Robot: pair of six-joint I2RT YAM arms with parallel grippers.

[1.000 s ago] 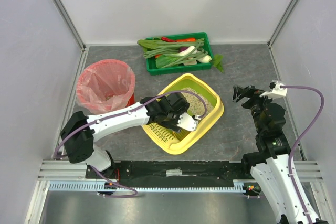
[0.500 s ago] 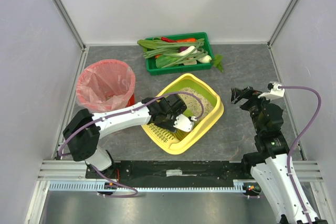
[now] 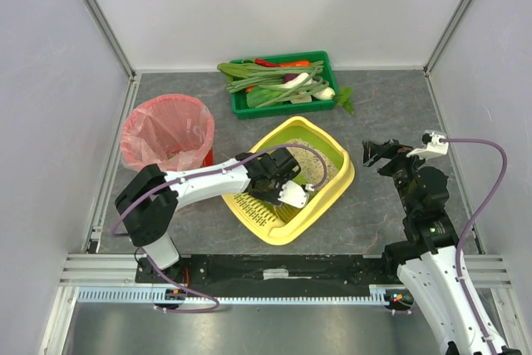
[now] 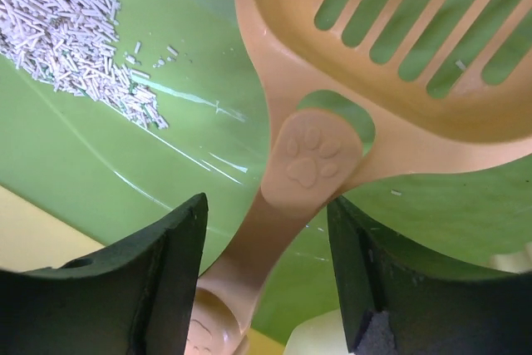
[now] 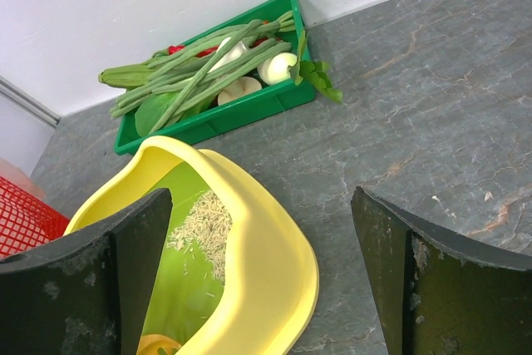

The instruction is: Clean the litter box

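Observation:
The litter box (image 3: 342,182) has a yellow rim and a lime-green inside (image 4: 91,180), and sits mid-table with pale litter (image 3: 312,164) heaped at its far end. My left gripper (image 3: 285,190) is down inside the box near the slotted ledge. In the left wrist view it (image 4: 266,205) is open, with the handle of a peach slotted scoop (image 4: 312,155) between the fingers, apart from both. Litter (image 4: 58,14) lies at the upper left of that view. My right gripper (image 3: 376,154) hovers open and empty right of the box, whose rim (image 5: 266,239) lies below it (image 5: 259,197).
A red bin with a pink bag (image 3: 166,133) stands left of the box. A dark green crate of vegetables (image 3: 287,82) is at the back, also in the right wrist view (image 5: 208,93). Grey stone tabletop (image 5: 432,106) lies right of the box. Walls close in three sides.
My left arm's elbow has swung inward and its gripper has shifted slightly within the box. My right gripper has drifted a little to the left.

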